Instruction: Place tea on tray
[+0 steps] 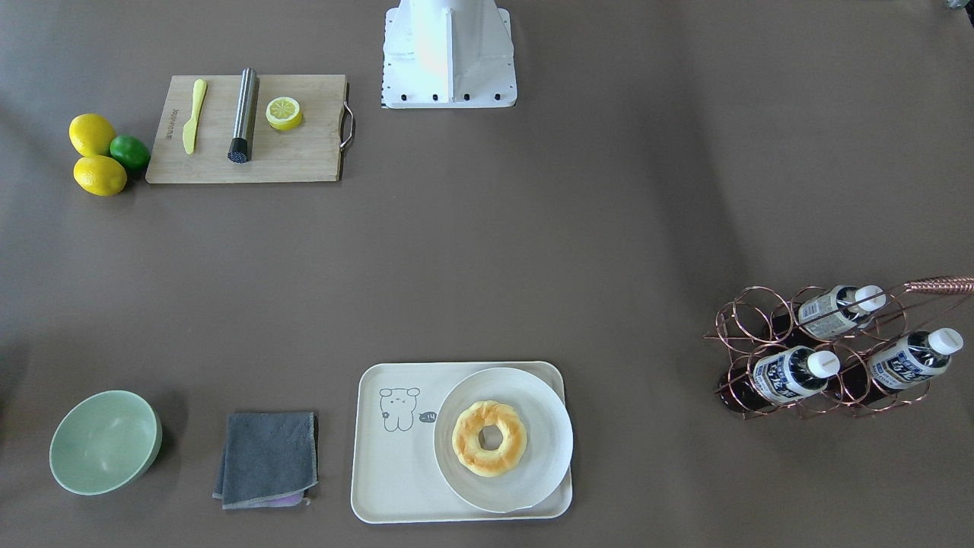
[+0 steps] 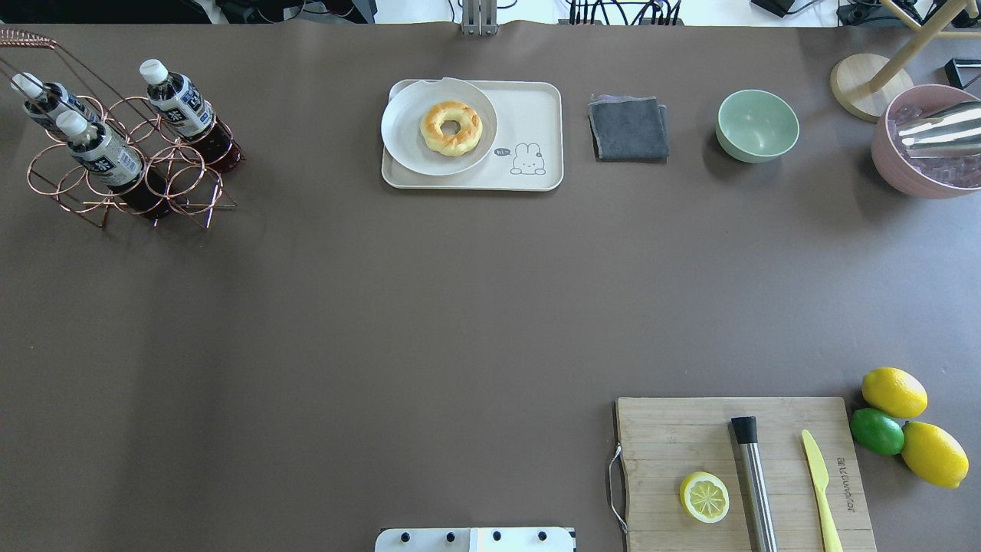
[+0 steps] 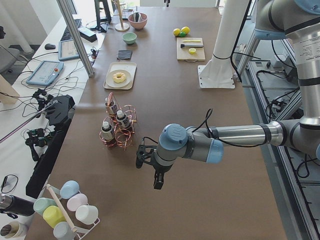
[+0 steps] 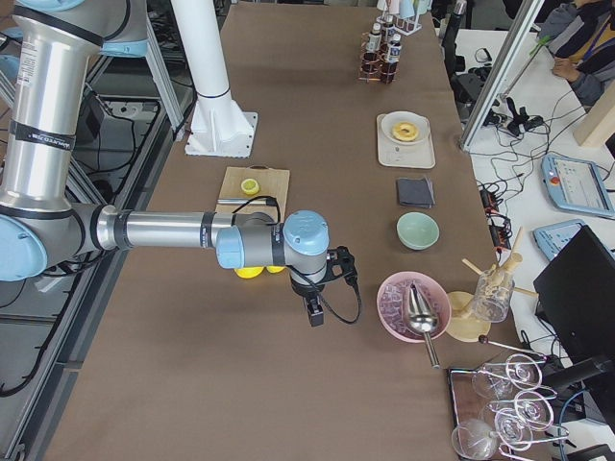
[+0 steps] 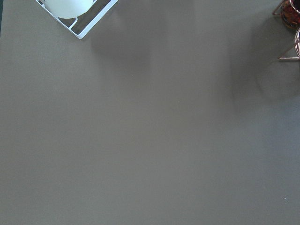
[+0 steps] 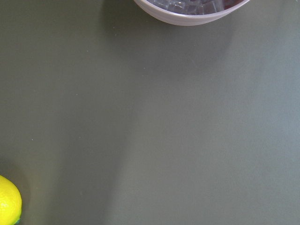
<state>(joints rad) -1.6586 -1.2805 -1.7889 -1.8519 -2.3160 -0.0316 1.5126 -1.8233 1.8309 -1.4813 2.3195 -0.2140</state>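
The brown tabletop is the biggest thing here, with its goods set out along the edges and the middle left bare. Above it, the left arm and the right arm each reach out level over opposite ends, which reads as a waiting pose, not a grasp.

The cream tray lies at the far edge from the robot. A round white plate with a doughnut crowds one end and slightly overhangs the rim, so only the end with the drawn bear is free. That is the likely spot for a bottle.

Well apart from the tray, towards the robot's left, stands a copper wire rack. The tea rests in one of its rings, tilted with the white cap outward, and two matching bottles sit beside it. It is the bottle nearest the tray (probably the easiest pick). Because the rings cradle each bottle at a slant, I judge that it must be drawn out along that slant, not lifted straight up.

The left pincer hangs over bare tabletop near the rack and touches nothing. Its wrist camera catches only part of the rack and a corner of a white cup rack at the edges. The right pincer hangs far off, near a pink bowl. Both show only in the side views, so I cannot tell how wide either stands. The task is not yet begun.
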